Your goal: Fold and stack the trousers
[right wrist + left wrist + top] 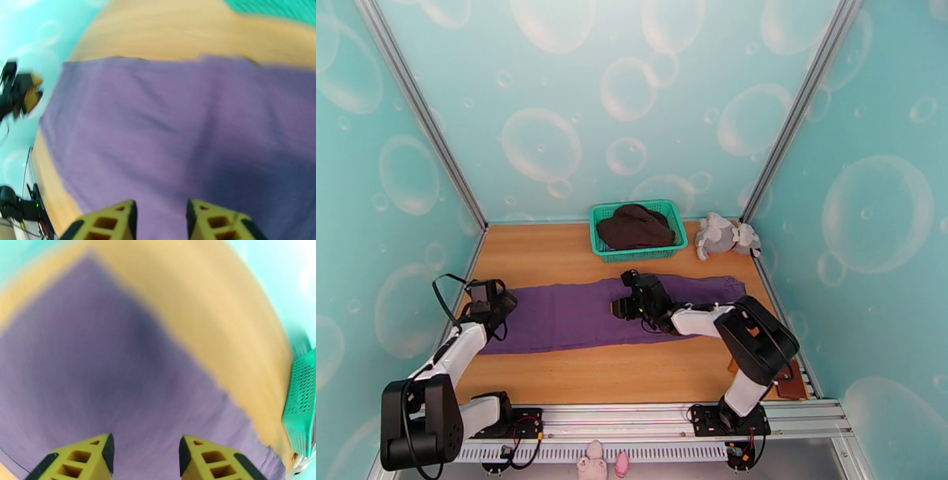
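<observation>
Though flat, trousers (177, 130) beneath right gripper (160, 211)

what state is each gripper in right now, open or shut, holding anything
Left gripper: open, holding nothing, above the trousers.
Right gripper: open, holding nothing, above the trousers.

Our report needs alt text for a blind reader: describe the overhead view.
Purple trousers lie flat across a wooden table, the left gripper at their left end, the right gripper over their middle. Behind, a green basket holds a dark garment; a grey plush toy sits to its right.
</observation>
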